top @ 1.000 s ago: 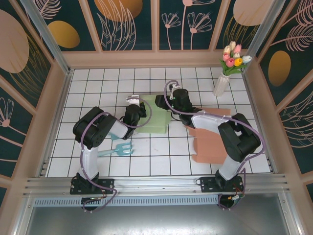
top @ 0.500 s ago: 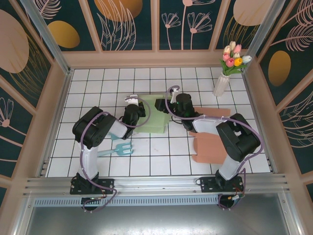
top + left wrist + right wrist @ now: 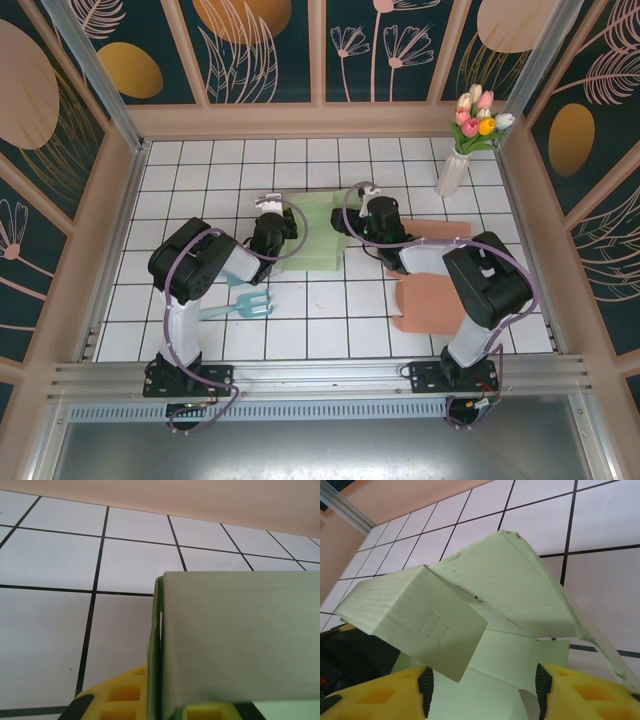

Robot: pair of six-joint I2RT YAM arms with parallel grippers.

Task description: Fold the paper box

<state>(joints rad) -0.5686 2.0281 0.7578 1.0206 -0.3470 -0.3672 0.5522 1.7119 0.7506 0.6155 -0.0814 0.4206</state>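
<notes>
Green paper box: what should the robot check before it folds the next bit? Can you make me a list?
1. Is the left pincer shut on an edge of the green paper box? Ok.
2. Is the right pincer open, with a finger on each side of the box's flat panel? Ok.
3. Is the flap folded into place? Not ok, it stands loose and tilted.
4. Is the flap lined up with a slot? Cannot tell.
5. Is the blue garden fork apart from the box? Ok.
6. Is the vase of tulips upright and away from both arms? Ok.
</notes>
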